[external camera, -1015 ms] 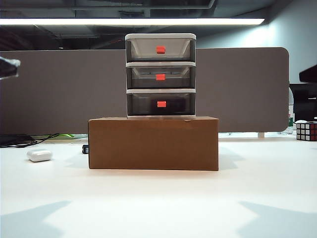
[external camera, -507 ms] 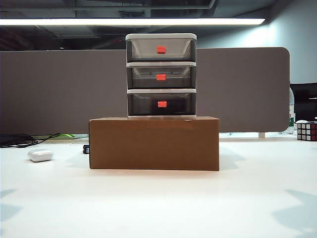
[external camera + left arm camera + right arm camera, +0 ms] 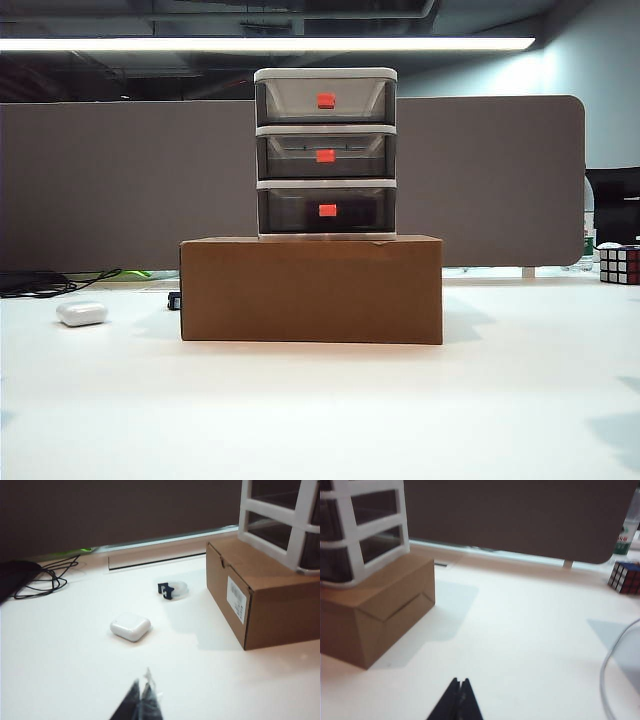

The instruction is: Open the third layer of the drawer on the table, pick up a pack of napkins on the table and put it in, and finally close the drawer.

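Nearest me, the left gripper (image 3: pixel 142 692) and right gripper (image 3: pixel 459 692) hang low over the bare table (image 3: pixel 320 410), both pinched closed and empty, while farther back the drawer (image 3: pixel 326 152) sits shut atop the cardboard box (image 3: pixel 311 289).

Black tapered fingers (image 3: pixel 142 702), both wrists, pointed tips

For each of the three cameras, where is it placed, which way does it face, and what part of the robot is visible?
Exterior view: low at table height, facing the drawer front on its cardboard box; no robot part shows.
Left wrist view: on the left arm, facing the box's side with the white case; shut left claw tips show.
Right wrist view: on the right arm, facing the box's other side; shut right claw tips show.
All three share box and drawer.
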Robot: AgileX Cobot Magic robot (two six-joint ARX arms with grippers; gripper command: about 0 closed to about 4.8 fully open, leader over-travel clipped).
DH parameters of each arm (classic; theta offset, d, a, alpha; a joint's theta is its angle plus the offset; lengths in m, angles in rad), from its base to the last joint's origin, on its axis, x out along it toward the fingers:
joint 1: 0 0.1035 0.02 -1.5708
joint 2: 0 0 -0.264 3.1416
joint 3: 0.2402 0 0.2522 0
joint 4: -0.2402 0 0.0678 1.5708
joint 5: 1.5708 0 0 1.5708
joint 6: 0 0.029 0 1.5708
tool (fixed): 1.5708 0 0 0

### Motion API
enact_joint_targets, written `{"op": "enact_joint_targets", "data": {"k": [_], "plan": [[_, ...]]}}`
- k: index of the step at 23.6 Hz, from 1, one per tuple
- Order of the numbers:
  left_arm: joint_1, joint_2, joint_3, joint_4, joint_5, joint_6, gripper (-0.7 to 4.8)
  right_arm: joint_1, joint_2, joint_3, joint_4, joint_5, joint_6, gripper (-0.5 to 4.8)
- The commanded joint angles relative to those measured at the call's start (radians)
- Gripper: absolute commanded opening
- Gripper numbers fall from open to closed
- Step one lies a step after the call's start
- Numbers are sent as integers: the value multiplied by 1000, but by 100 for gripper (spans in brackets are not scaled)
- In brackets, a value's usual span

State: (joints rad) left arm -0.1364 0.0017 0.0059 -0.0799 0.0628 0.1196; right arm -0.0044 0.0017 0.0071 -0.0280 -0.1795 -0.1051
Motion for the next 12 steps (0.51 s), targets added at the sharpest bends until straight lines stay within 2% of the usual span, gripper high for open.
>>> {"op": "enact_joint_targets", "data": {"k": [1, 3, 6, 10, 12], "plan": [[1, 1, 2, -12, 17, 1, -5, -1, -2, -6, 107, 36, 0, -6], [1, 1, 2, -15, 16, 24, -6, -1, -2, -6, 115, 94, 0, -6], [1, 1, 1, 34, 19, 113, -6, -1, -2, -6, 115, 107, 1, -6], [1, 1, 2, 111, 20, 112, -6, -1, -2, -6, 108, 108, 10, -6], [1, 1, 2, 109, 31, 79, -5, 0, -2, -6, 108, 106, 21, -6]]}}
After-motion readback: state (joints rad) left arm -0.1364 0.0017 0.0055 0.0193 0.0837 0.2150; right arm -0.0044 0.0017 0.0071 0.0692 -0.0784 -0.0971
